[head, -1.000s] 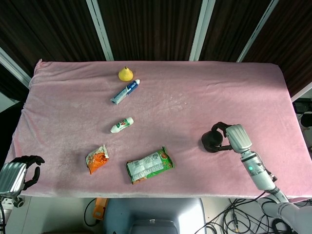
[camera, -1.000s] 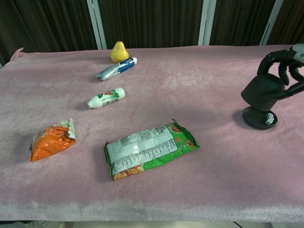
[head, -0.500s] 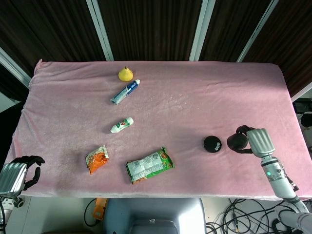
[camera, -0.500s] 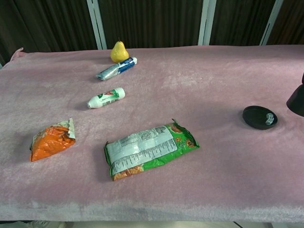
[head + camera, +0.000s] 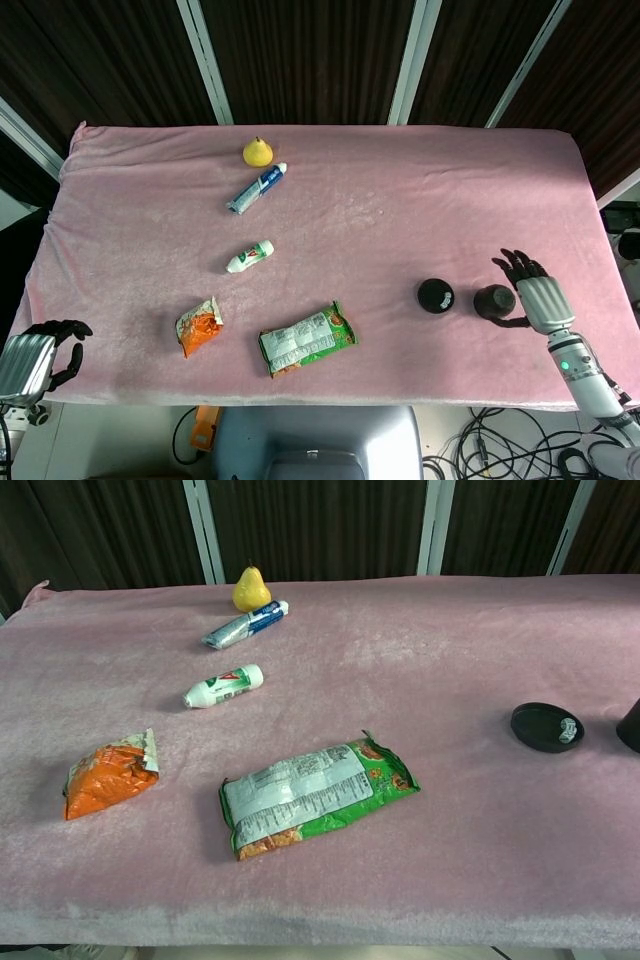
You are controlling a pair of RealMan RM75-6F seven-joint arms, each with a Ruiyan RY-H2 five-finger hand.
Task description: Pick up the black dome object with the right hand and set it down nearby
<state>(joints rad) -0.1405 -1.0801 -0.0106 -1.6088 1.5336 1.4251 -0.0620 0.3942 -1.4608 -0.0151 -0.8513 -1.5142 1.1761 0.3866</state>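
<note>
The black dome object [image 5: 492, 301] stands on the pink cloth near the table's right front; in the chest view only its edge [image 5: 631, 727] shows at the right border. My right hand [image 5: 532, 293] is just right of it, fingers spread apart and lifted off it, thumb close by its lower side. A flat black disc [image 5: 435, 296] lies to the dome's left, also seen as the black disc [image 5: 547, 727] in the chest view. My left hand [image 5: 45, 346] hangs off the table's front left corner, fingers loosely bent, holding nothing.
On the pink table [image 5: 400, 200] lie a green snack packet [image 5: 307, 340], an orange packet [image 5: 199, 327], a small white bottle [image 5: 250, 256], a toothpaste tube [image 5: 257, 188] and a yellow pear [image 5: 258, 152]. The table's right edge is close to my right hand.
My right hand lifted the dome off the black disc, carried it right and toward the front, set it on the cloth and spread its fingers. The left hand stayed still.
</note>
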